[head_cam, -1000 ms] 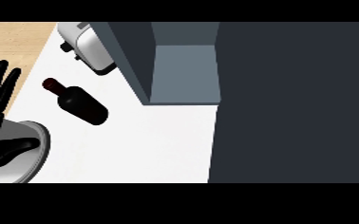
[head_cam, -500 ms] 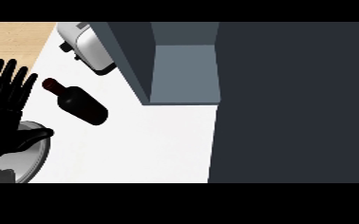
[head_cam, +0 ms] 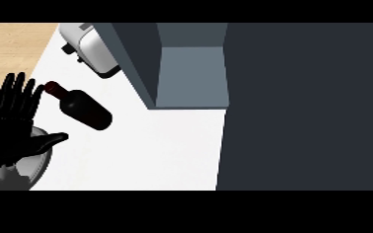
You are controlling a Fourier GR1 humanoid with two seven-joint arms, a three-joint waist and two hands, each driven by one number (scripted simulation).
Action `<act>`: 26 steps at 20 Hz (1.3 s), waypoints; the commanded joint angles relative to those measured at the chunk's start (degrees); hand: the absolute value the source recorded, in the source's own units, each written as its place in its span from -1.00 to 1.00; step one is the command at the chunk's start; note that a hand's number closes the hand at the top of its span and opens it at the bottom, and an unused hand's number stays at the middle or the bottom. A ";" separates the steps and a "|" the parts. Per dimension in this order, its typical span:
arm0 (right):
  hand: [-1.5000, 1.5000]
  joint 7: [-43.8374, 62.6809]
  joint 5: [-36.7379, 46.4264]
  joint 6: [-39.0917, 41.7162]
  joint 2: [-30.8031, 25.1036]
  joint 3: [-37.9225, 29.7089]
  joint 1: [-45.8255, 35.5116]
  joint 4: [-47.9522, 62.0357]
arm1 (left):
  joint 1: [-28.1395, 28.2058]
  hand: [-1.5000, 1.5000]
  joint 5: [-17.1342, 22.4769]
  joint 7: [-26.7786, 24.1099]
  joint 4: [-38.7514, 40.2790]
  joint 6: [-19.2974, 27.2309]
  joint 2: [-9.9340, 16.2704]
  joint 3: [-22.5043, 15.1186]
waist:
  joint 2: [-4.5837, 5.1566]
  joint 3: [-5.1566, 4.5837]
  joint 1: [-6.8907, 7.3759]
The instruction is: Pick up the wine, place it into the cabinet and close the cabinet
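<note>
The wine bottle (head_cam: 82, 108) stands upright on the white counter (head_cam: 160, 148), dark glass with a red cap on top. My left hand (head_cam: 18, 128) is at the view's left edge, open, fingers straight and spread, thumb out to the right. Its fingertips (head_cam: 33, 90) are just left of the bottle's neck, apart from it. The cabinet (head_cam: 188, 74) stands open to the right of the bottle, its grey inside bare. Its dark door (head_cam: 295, 106) fills the right of the view. My right hand does not show.
A silver toaster (head_cam: 91, 52) stands at the back of the counter, left of the cabinet's side wall (head_cam: 134, 59). Wooden floor (head_cam: 25, 44) shows beyond the counter's left edge. My grey left forearm (head_cam: 22, 170) covers the lower left corner.
My left hand has come further into view from the left edge, moving up and right toward the bottle's neck. The bottle and cabinet have not moved.
</note>
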 commanded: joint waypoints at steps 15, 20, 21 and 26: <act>-1.00 5.80 -3.57 -0.75 0.67 -0.10 -0.89 -7.83 | -3.90 -1.00 -1.42 -12.00 19.72 -7.00 2.46 -0.31 | -0.02 0.01 0.18; -1.00 3.45 -8.69 2.09 -0.81 -6.09 0.80 -6.06 | -5.89 -1.00 -2.70 -18.60 27.76 -7.52 2.43 0.25 | 0.04 0.02 -0.01; -1.00 4.44 -6.15 1.23 0.84 -2.31 2.50 -9.19 | -8.30 -1.00 -3.40 -18.63 29.85 -7.01 2.55 -0.14 | 0.03 0.01 -0.34; -1.00 3.14 -1.47 0.61 2.41 1.45 2.89 -8.75 | -7.50 -1.00 -5.00 -23.52 34.16 -7.85 3.01 -0.39 | 0.03 0.00 -0.12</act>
